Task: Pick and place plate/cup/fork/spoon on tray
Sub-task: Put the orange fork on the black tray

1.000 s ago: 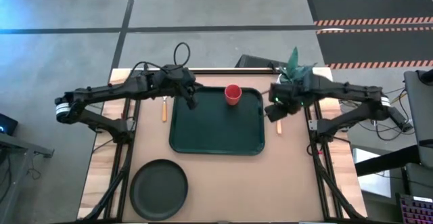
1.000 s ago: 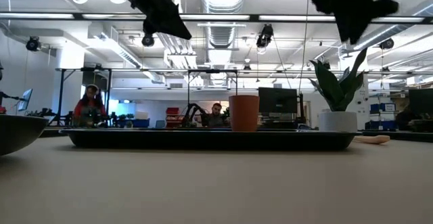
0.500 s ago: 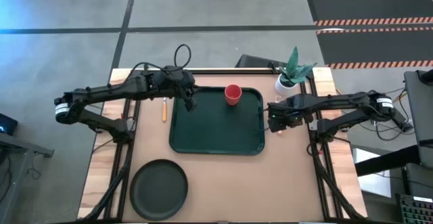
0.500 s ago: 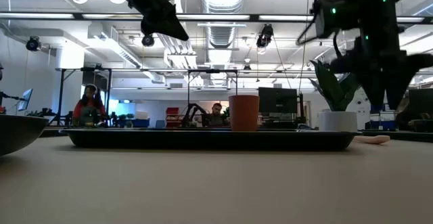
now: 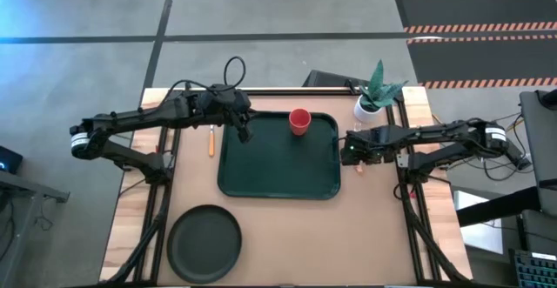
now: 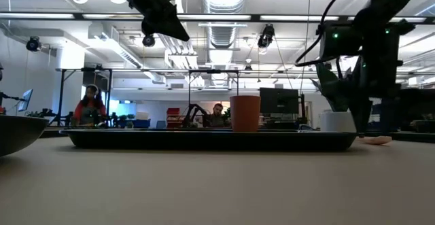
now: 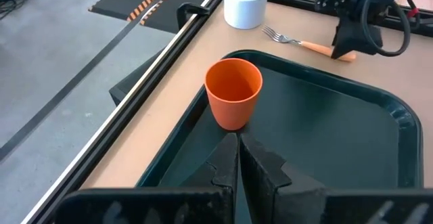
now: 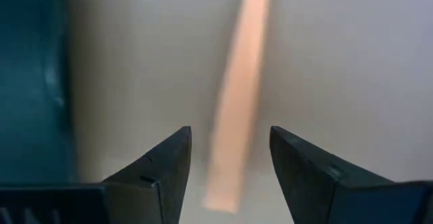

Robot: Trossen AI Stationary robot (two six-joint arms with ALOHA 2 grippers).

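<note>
The dark green tray [image 5: 278,179] lies at the table's middle, with the red cup [image 5: 299,121] upright on its far part. The fork [image 7: 304,43] lies on the table just right of the tray, its orange handle [image 8: 237,109] pointing toward the near edge. My right gripper [image 8: 230,135] is open and low over that handle, one finger on each side, touching nothing. My left gripper [image 7: 238,146] is shut and empty, high above the tray's far left corner, beside the cup [image 7: 233,92]. The spoon [image 5: 210,140] lies left of the tray. The dark plate [image 5: 204,243] sits near the front left.
A white pot with a green plant [image 5: 372,98] stands at the far right, just behind my right arm. The tray's raised right edge [image 5: 338,153] is close beside my right gripper. People and equipment show in the room beyond the table [image 6: 88,106].
My right gripper has come down from high above the table to just over the fork's handle, moving a little toward the near edge and off the plant.
</note>
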